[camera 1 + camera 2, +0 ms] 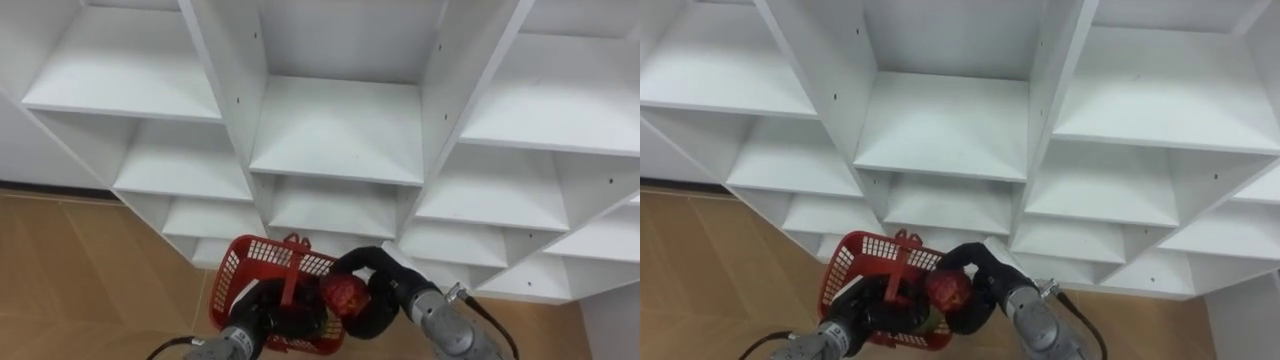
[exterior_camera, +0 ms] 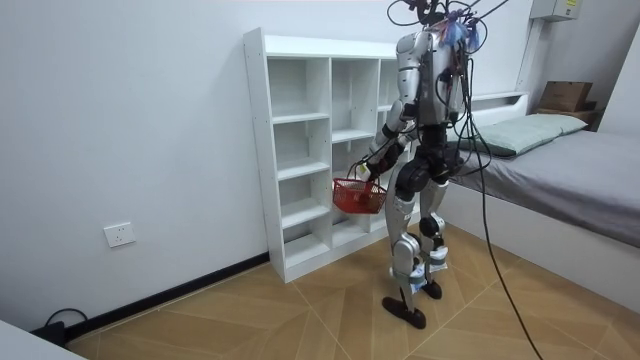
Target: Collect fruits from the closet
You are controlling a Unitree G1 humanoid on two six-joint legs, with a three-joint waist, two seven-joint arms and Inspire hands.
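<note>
A red plastic basket (image 1: 250, 272) hangs low in front of the white closet (image 1: 335, 130). My left hand (image 1: 262, 308) is curled round the basket's upright handle (image 1: 294, 268). My right hand (image 1: 378, 292) is shut on a round red fruit (image 1: 345, 293) and holds it at the basket's right rim, just above the opening. The right eye view gives the same picture: basket (image 1: 855, 265), fruit (image 1: 948, 290), right hand (image 1: 980, 280). In the room view I stand facing the closet (image 2: 300, 150), with the basket (image 2: 358, 196) at hip height.
The closet's white shelves and upright dividers stand close ahead of both hands. Wooden floor (image 1: 90, 270) lies to my left. In the room view a bed (image 2: 560, 165) stands at the right, behind me.
</note>
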